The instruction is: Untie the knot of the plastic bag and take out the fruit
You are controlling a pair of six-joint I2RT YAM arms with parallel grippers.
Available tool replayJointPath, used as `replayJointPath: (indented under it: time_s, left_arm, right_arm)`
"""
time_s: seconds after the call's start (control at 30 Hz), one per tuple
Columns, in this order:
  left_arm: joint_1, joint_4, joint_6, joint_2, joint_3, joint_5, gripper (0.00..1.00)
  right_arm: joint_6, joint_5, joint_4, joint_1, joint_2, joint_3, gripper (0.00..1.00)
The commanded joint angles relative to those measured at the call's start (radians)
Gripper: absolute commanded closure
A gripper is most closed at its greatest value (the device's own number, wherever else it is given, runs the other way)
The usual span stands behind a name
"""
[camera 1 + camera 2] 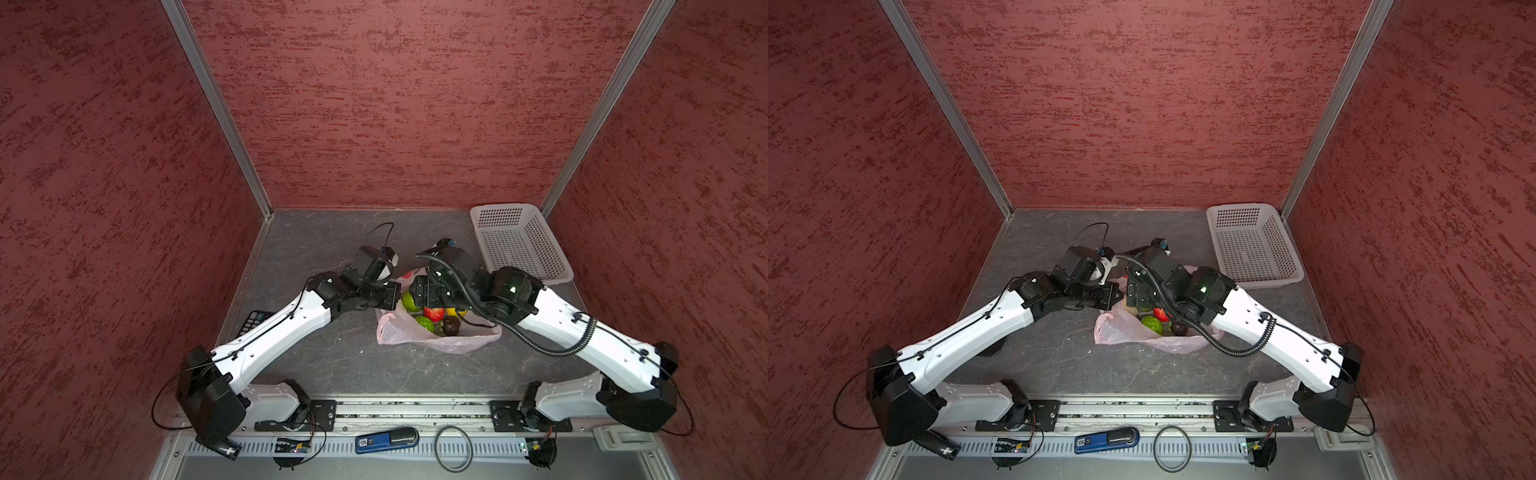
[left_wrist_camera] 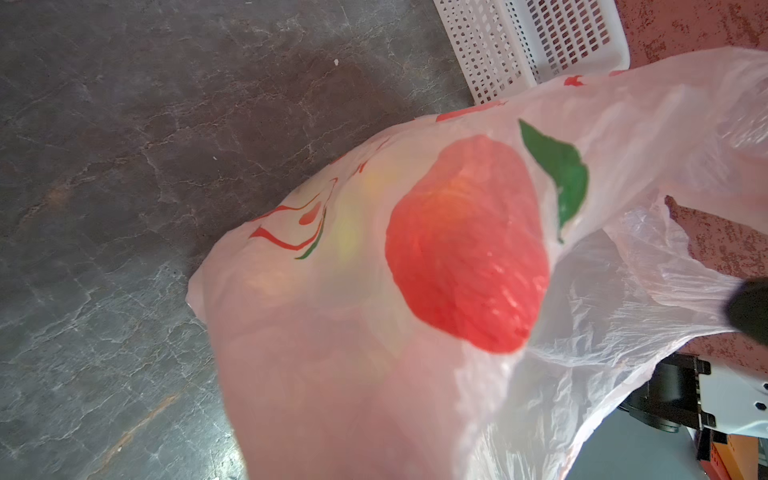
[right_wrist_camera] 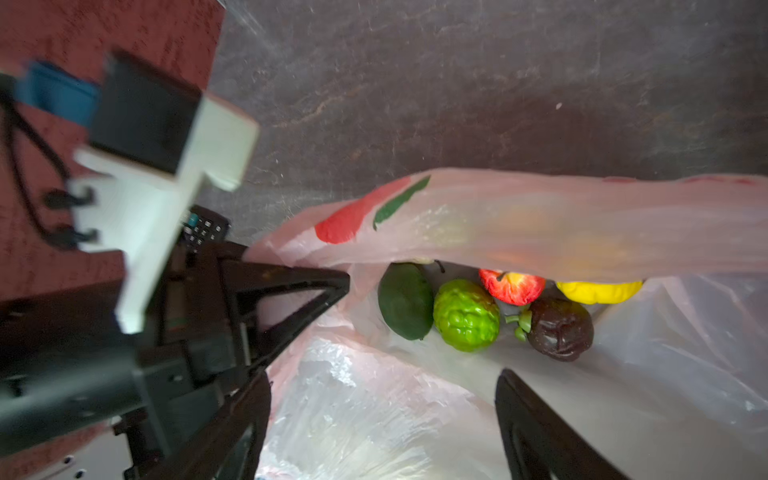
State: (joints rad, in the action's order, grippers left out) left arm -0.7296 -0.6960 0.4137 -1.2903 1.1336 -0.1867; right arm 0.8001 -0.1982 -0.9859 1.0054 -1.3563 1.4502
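A calculator (image 1: 253, 322) lies at the tabletop's (image 1: 332, 365) left edge, well apart from the work. Toward the middle, the left gripper (image 3: 340, 286) is clamped on the rim of the plastic bag (image 1: 415, 337), holding it up, apparently to keep the mouth gaping; the knot looks already undone. The bag's print shows a red apple-like picture with a green leaf; its red lettering is unreadable. The fruit (image 3: 465, 316) sits inside. Above it the right gripper (image 3: 382, 374) hangs spread wide and empty, likely ready to pick. The white basket (image 1: 494, 217) waits in the far right corner
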Motion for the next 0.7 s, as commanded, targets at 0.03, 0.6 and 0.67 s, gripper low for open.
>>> replayJointPath:
  time_s: [0.03,0.6,0.67]
  left_arm:
    - [-0.001,-0.001,-0.002,0.022,0.023,-0.018,1.00]
    - [-0.010,0.002,0.022,0.022,0.022,-0.040,1.00]
    - [-0.017,-0.002,0.021,0.025,0.016,-0.049,1.00]
  right_arm:
    - [-0.016,-0.074,0.107,0.056,0.052,-0.117,0.14]
    - [-0.085,-0.003,0.306,0.100,0.051,-0.533,0.08]
    - [-0.056,0.023,0.335,0.099,0.042,-0.570,0.08]
